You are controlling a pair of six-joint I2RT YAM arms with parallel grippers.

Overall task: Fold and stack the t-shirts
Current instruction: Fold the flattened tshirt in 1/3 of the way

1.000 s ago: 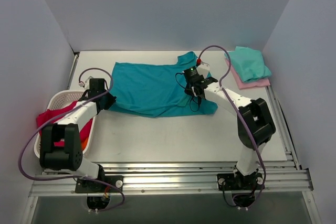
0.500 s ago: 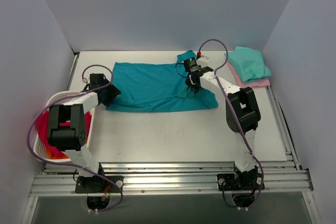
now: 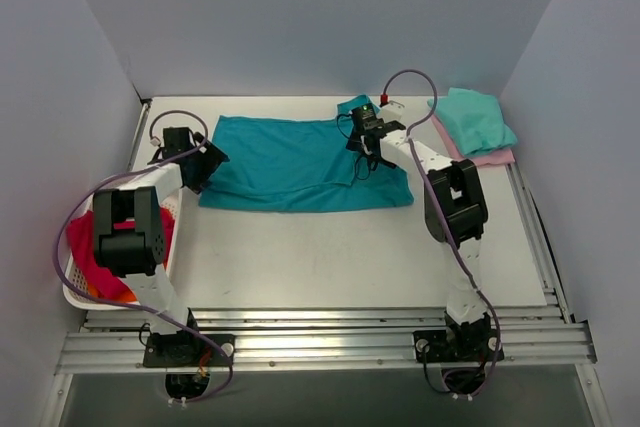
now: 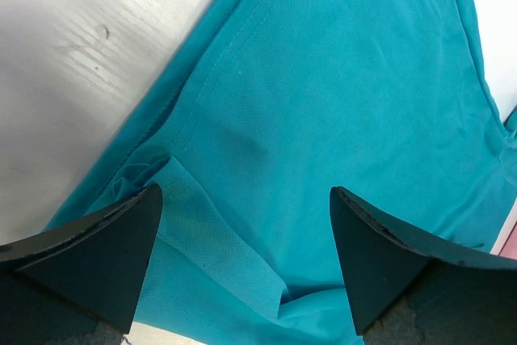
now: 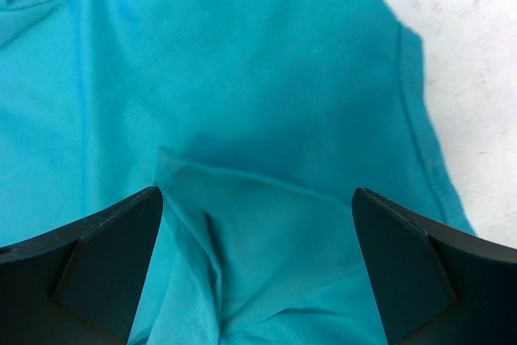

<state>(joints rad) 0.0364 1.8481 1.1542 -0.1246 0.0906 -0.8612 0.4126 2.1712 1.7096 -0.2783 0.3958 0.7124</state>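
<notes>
The large deep teal-blue cloth t-shirt [image 3: 290, 162] lies near the far edge of the table [image 3: 300, 257], long axis left to right. The left gripper [image 3: 203, 163] is at its left end and the right gripper [image 3: 363, 139] at its right end. Both are spread wide and hold nothing, with cloth directly beneath each.

Pink t-shirt [image 3: 490, 159]: mostly hidden under the mint-green t-shirt [image 3: 474, 119], only its near edge showing
Basket [image 3: 75, 294]: rim and red cloth [image 3: 85, 247] inside partly covered by the left arm [image 3: 125, 232]
Teal t-shirt [image 4: 323, 103]: cut off by the picture edges in both wrist views
</notes>
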